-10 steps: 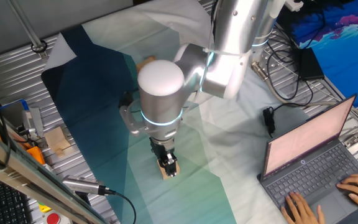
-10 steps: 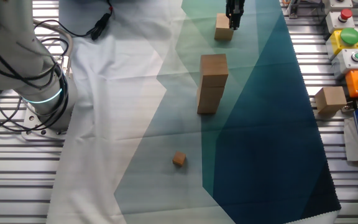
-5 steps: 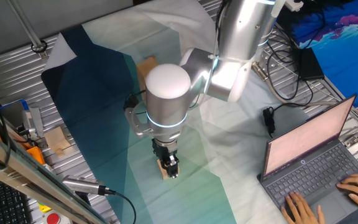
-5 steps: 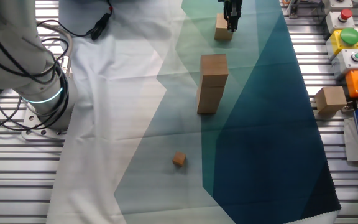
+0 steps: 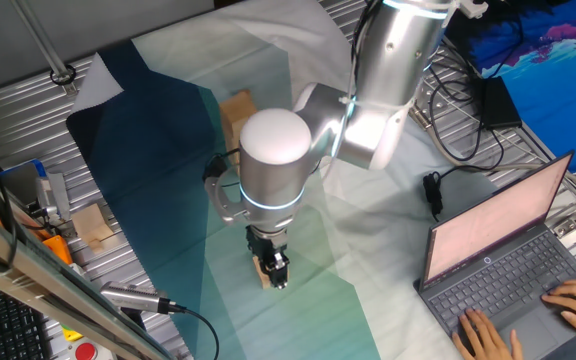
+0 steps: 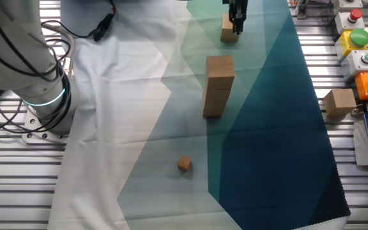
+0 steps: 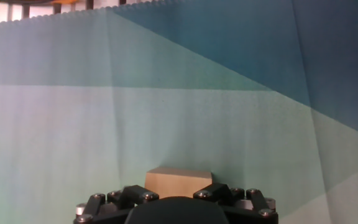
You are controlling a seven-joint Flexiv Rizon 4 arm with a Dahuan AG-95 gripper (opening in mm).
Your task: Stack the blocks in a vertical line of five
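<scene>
Low in the frame of one fixed view, the end effector (image 5: 276, 270) stands over a block (image 5: 267, 272) on the teal cloth (image 5: 158, 160); it seems closed around the block, though the arm (image 5: 298, 140) hides much of the contact. At the top edge of the other fixed view the same block sits under the dark fingers (image 6: 237, 14). Mid-frame there, a stack of blocks (image 6: 216, 85) stands upright, well apart. A small cube (image 6: 184, 164) lies lower down.

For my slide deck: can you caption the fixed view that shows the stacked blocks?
Gripper at a single block on the cloth's far end, behind a two-block stack.
</scene>
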